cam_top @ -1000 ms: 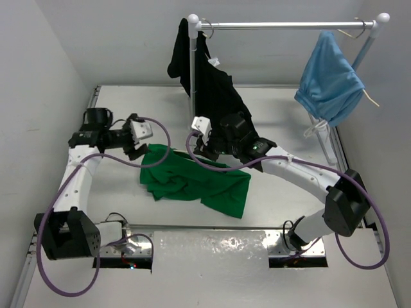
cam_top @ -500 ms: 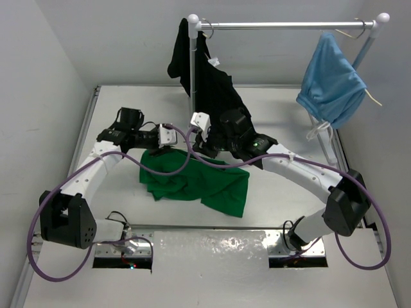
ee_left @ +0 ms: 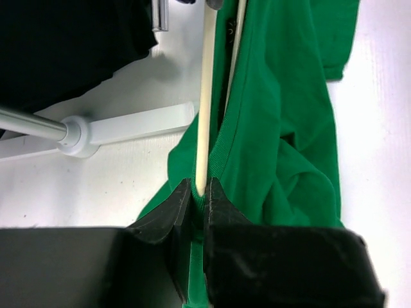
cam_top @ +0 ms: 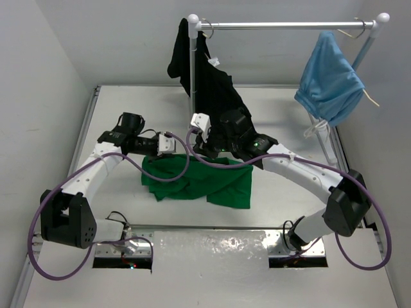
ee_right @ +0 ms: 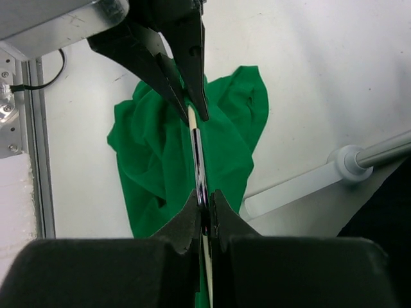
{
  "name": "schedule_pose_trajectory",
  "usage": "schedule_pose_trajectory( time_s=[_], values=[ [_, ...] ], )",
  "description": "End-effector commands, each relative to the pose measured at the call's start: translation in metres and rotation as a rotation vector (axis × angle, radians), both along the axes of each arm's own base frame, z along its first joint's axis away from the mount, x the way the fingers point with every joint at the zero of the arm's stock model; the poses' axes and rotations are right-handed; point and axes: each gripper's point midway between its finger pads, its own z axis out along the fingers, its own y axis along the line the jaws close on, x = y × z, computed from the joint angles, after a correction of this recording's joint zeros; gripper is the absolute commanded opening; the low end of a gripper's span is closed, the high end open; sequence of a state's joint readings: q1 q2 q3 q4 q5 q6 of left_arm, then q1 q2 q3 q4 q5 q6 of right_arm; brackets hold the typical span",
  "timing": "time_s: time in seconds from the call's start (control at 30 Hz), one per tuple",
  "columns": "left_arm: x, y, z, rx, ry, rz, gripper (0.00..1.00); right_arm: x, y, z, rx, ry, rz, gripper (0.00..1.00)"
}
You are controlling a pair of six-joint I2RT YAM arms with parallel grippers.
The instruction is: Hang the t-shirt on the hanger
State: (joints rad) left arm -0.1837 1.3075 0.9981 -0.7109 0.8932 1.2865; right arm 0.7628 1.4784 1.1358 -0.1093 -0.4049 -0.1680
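The bright green short-sleeved cloth t-shirt (cam_top: 199, 183) lies crumpled on the white table (cam_top: 289, 115), at the middle, between the two arms. On its left side, the left gripper (ee_left: 200, 192) is clamped tight on one end of the thin cream-white clothes hanger (ee_left: 204, 96), and a strip of green cloth shows in the slit between its black fingers. The hanger runs across the top edge of the shirt, right against the cloth, to the right gripper (ee_right: 205, 204), which is pinched closed on the hanger's shiny metal hook. So the hanger is held between the two grippers, just above the shirt.

Close behind them stands the white foot (ee_left: 128, 128) of the metal clothes rail (cam_top: 282, 25). A black garment (cam_top: 215, 90) hangs from the rail's left post, right down to the right arm's wrist. Well off to the right, a light-blue garment (cam_top: 331, 80) hangs at the rail's far end.
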Motion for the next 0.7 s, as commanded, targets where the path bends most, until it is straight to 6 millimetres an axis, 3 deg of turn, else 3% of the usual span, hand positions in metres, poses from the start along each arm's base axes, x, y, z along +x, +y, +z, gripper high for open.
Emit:
schedule_pose_trajectory(
  time_s=[0.0,0.03,0.1,0.17,0.2,0.23,0.27,0.33,0.37,0.4,0.6,0.67],
  values=[
    [-0.012,-0.011,0.013,-0.069,0.005,-0.063,0.00,-0.002,0.005,0.040,0.083,-0.078,0.012,0.00],
    [-0.012,-0.010,0.011,-0.068,0.007,-0.067,0.00,0.001,0.000,0.038,0.065,-0.075,-0.014,0.02],
    [-0.017,-0.008,0.009,-0.063,0.011,-0.088,0.00,0.001,-0.005,0.037,0.043,-0.078,-0.025,0.22],
    [-0.023,-0.004,0.008,-0.063,0.027,-0.098,0.00,0.001,-0.019,0.032,-0.013,-0.087,-0.052,0.46],
    [-0.024,-0.005,0.011,-0.072,0.005,-0.124,0.00,0.000,-0.027,0.027,-0.038,-0.087,-0.067,0.68],
    [-0.026,-0.003,0.013,-0.074,0.006,-0.129,0.00,-0.002,-0.035,0.019,-0.075,-0.075,-0.082,0.75],
    [-0.033,-0.002,0.015,-0.074,0.020,-0.142,0.00,-0.002,-0.047,0.023,-0.085,-0.098,-0.122,0.85],
    [-0.038,-0.004,0.018,-0.088,0.002,-0.175,0.00,-0.010,-0.064,0.004,-0.125,-0.082,-0.141,0.99],
    [-0.043,-0.004,0.018,-0.093,0.013,-0.186,0.00,-0.017,-0.071,0.010,-0.105,-0.096,-0.139,0.99],
    [-0.045,-0.005,0.019,-0.102,0.002,-0.201,0.00,-0.026,-0.077,-0.004,-0.120,-0.078,-0.131,0.99],
    [-0.046,-0.006,0.021,-0.108,0.007,-0.205,0.00,-0.069,-0.090,-0.025,-0.136,0.009,-0.015,0.99],
    [-0.046,-0.007,0.022,-0.113,0.007,-0.206,0.00,-0.075,-0.091,-0.031,-0.146,0.022,0.008,0.99]
  ],
)
